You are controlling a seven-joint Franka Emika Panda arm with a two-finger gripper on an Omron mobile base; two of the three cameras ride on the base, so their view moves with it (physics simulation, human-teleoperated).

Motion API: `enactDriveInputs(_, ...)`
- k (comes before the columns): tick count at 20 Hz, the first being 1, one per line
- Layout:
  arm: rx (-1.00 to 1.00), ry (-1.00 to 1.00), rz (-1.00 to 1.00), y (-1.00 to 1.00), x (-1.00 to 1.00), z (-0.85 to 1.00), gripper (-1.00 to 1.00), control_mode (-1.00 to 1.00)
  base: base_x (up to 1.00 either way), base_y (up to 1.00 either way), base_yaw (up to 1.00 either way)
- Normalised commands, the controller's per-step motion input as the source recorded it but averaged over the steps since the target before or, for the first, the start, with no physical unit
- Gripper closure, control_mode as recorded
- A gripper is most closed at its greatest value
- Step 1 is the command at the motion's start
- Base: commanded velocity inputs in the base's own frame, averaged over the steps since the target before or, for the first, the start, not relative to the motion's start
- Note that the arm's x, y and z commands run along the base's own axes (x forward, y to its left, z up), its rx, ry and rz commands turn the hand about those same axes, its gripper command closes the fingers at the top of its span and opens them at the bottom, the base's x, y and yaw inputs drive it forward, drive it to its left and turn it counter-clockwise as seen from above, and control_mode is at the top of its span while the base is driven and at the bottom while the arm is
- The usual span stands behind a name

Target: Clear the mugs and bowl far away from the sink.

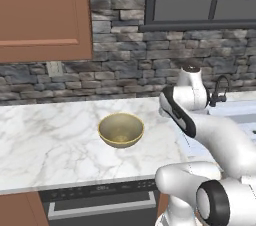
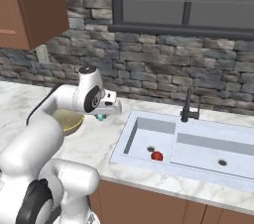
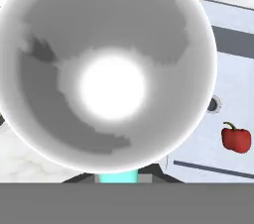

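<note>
The teal mug (image 3: pixel 111 84) sits right under the hand, and its white inside fills most of the hand view. My gripper (image 3: pixel 117 178) is shut on the mug's teal handle. From the right base view, the mug (image 2: pixel 100 117) is a small teal spot under the gripper (image 2: pixel 101 113), above the marble counter just left of the sink (image 2: pixel 130 136). The tan-olive bowl (image 1: pixel 120 130) stands upright on the counter to the left of the arm. In the right base view my arm partly covers the bowl (image 2: pixel 69 123).
A red bell pepper (image 2: pixel 157 156) lies in the sink's left basin. The dark faucet (image 2: pixel 188 106) stands behind the sink. A stone wall runs along the back of the counter, with a wooden cabinet (image 1: pixel 45 15) above on the left. Bare marble (image 1: pixel 45 140) stretches left of the bowl.
</note>
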Motion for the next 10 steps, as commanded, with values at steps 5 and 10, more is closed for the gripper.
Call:
enactDriveInputs(5, -0.01, 0.00, -0.15, 0.08, -0.56, 0.79, 1.00, -1.00, 0.00, 0.00, 0.00)
enactDriveInputs(10, 0.08, 0.01, 0.00, -0.01, -0.82, 0.74, 1.00, -1.00, 0.00, 0.00, 0.00)
